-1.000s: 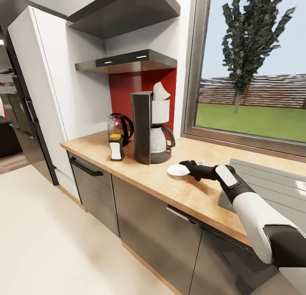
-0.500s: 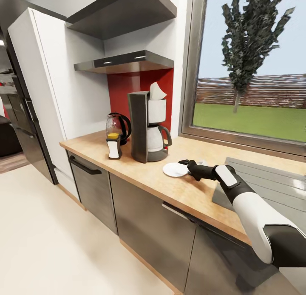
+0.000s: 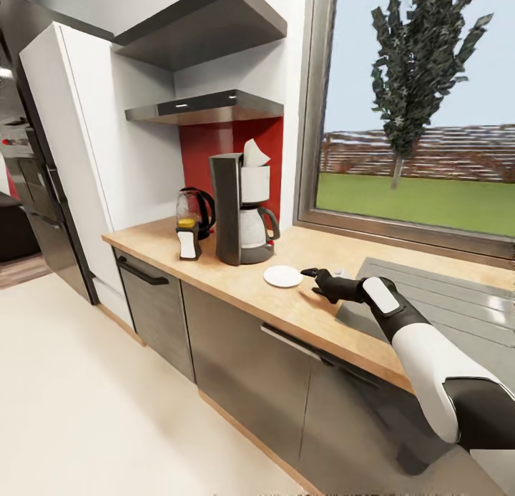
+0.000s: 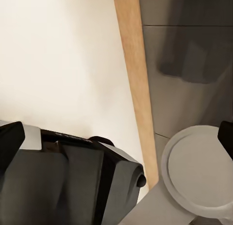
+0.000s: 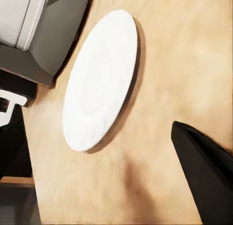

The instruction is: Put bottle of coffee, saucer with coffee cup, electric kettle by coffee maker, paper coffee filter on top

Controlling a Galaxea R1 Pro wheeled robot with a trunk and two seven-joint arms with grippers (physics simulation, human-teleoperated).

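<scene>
saucer (image 3: pixel 283 276) flat on the table (image 3: pixel 236 289) right beside the coffee maker (image 3: pixel 238 208), right claw (image 3: pixel 312 281) close by, looks open and empty I think

Head view looks from above and out on the floor side of the bench (image 3: pixel 236 285), facing forward and down along it toward the wall and window (image 3: pixel 418 117); mid range, with the coffee maker (image 3: pixel 236 209) standing at the wall end.

Right wrist view sits very close over the bench (image 5: pixel 184 74), looking down along the gripper fingers (image 5: pixel 206 174); the saucer (image 5: pixel 99 79) lies just beside the coffee maker base (image 5: pixel 46 45). Shared with head view: saucer (image 3: pixel 283 276), coffee maker, bench top.

Left wrist view points down at pale floor (image 4: pixel 58 60) and a wooden strip (image 4: pixel 138 84), close range; its link to the coffee maker can't be told.
</scene>
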